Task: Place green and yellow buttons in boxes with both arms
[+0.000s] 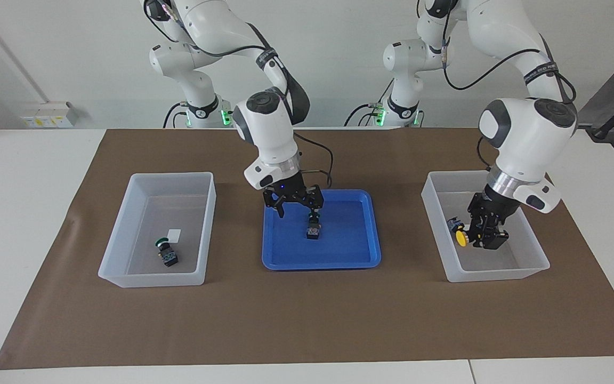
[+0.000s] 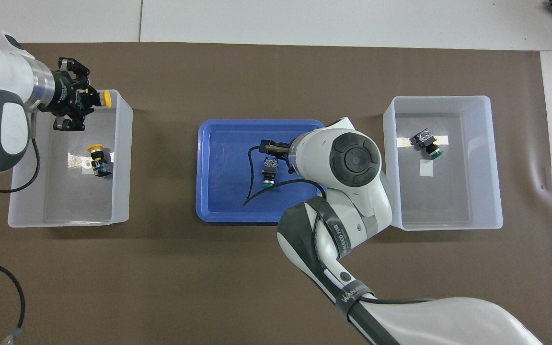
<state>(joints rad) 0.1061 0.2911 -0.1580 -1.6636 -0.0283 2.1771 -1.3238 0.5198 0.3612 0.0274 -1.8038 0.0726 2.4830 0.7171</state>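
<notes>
Green button point(image 1: 313, 229) in the blue tray point(image 1: 357, 255), under the open right tool point(image 1: 313, 220). Could slip out and roll off when lifted. Yellow button point(image 1: 461, 238) held by the left tool point(image 1: 472, 234) over the bin point(image 1: 435, 218) at the left arm's end. Could bounce out if dropped from high up.

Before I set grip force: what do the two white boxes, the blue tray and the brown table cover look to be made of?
Boxes: probably thin moulded plastic, translucent and frosted; the brown shows faintly through their walls. Blue tray: likely rigid plastic, glossy, with light glinting off its floor and a rounded rim. Brown cover: apparently matte paper or thin sheet, flat with a small wrinkle near its edge and no shine.
</notes>
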